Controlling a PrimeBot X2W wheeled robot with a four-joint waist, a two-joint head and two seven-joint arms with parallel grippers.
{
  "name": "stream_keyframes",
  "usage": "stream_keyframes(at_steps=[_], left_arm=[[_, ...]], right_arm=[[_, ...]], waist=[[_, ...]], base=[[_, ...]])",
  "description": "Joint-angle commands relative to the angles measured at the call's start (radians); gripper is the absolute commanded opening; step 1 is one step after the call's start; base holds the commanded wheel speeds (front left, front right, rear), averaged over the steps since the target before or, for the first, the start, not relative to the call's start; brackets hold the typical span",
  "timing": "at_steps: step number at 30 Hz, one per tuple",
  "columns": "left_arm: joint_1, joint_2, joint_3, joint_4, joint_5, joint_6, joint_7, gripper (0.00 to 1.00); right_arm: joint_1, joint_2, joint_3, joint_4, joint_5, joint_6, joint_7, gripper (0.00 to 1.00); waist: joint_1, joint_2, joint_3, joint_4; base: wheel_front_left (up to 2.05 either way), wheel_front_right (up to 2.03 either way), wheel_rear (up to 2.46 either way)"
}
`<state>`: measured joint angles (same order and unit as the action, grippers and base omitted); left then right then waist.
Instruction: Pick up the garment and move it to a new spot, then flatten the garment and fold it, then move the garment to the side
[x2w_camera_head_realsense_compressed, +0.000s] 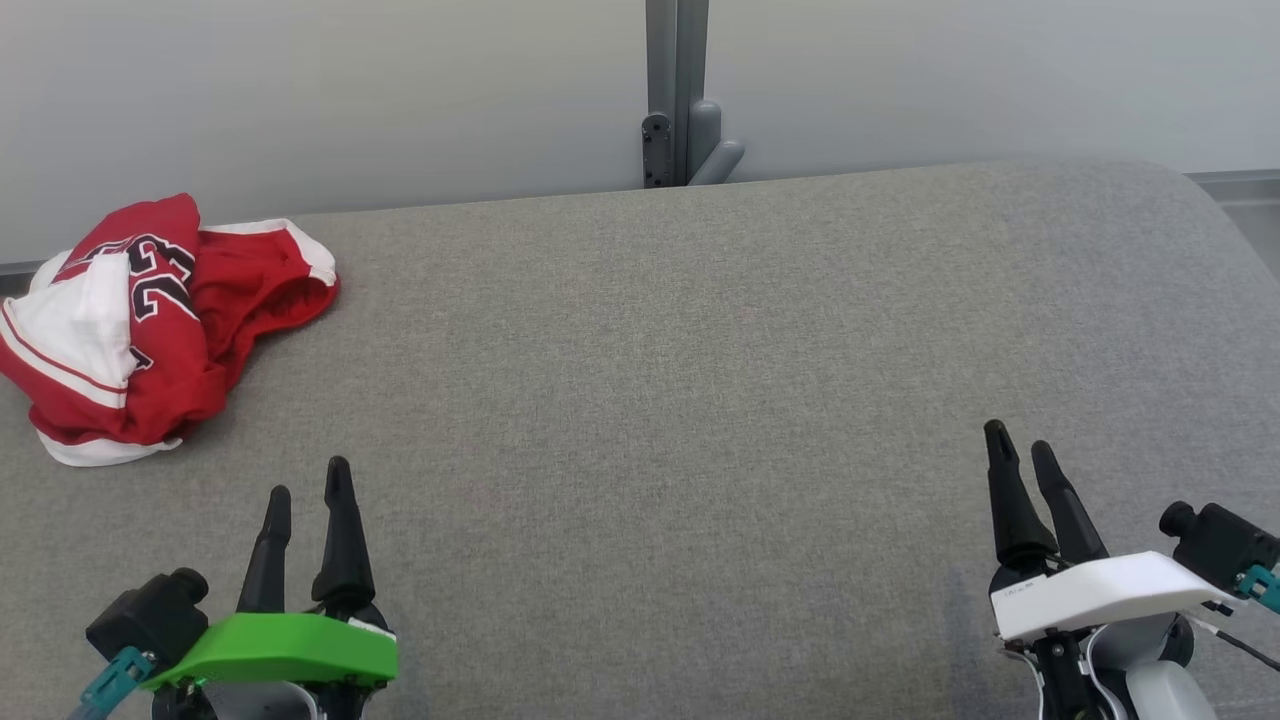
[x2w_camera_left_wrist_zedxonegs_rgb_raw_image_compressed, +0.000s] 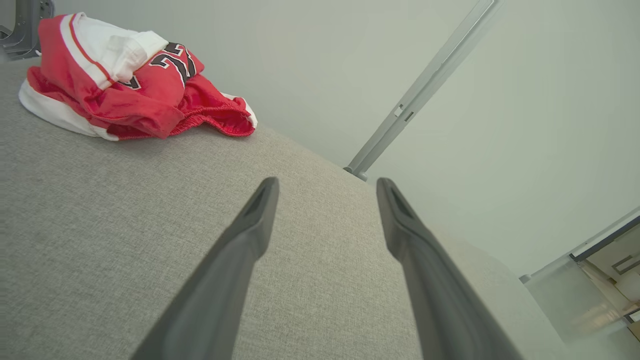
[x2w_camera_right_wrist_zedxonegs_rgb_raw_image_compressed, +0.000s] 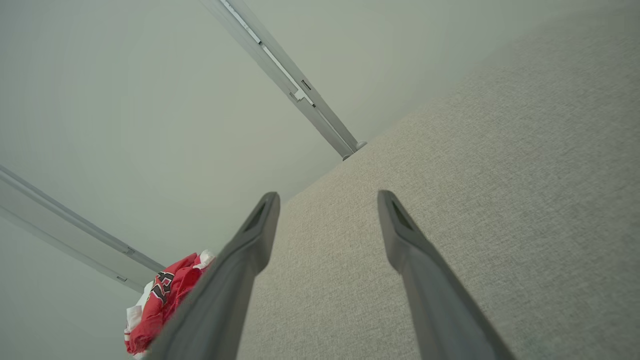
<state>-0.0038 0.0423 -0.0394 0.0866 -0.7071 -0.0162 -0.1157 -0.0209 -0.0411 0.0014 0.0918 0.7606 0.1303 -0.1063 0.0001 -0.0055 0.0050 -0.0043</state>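
Pickup looks to be the step in hand. The crumpled red-and-white jersey-cloth garment (x2w_camera_head_realsense_compressed: 150, 320) with black numerals lies bunched at the far left corner of the grey fabric-covered worktop (x2w_camera_head_realsense_compressed: 700, 400), untouched. The left gripper (x2w_camera_head_realsense_compressed: 308, 480) is nearer, its jaws apart and empty. The right gripper (x2w_camera_head_realsense_compressed: 1018, 438), jaws likewise apart, sits well away. Better to send the left one in low, pinch a raised fold near the heap's middle rather than the thin white hem, and lift clear before carrying.
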Motion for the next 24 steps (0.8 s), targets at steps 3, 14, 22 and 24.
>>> stream_keyframes(at_steps=[3, 14, 22, 24], left_arm=[[0.013, 0.007, -0.005, -0.016, 0.087, 0.007, -0.02, 1.0], [0.031, 0.008, -0.017, -0.007, 0.214, 0.025, -0.048, 1.0], [0.037, 0.009, -0.019, 0.004, 0.284, 0.033, -0.064, 1.0], [0.038, 0.009, -0.021, 0.007, 0.305, 0.034, -0.069, 1.0]], right_arm=[[0.002, -0.007, 0.013, -0.016, -0.082, 0.0, -0.021, 1.0], [0.003, -0.008, 0.039, -0.02, -0.22, 0.0, -0.051, 1.0], [0.0, -0.009, 0.051, -0.022, -0.29, 0.0, -0.069, 1.0], [-0.001, -0.009, 0.055, -0.023, -0.31, 0.0, -0.075, 1.0]], waist=[[-0.0001, 0.0026, 0.0, -0.001], [-0.0001, 0.0031, 0.002, -0.001], [-0.0001, 0.0034, 0.003, 0.0], [-0.0001, 0.0035, 0.004, 0.001]], base=[[0.0, 0.0, 0.0], [0.0, 0.0, 0.0], [0.0, 0.0, 0.0], [0.0, 0.0, 0.0]])
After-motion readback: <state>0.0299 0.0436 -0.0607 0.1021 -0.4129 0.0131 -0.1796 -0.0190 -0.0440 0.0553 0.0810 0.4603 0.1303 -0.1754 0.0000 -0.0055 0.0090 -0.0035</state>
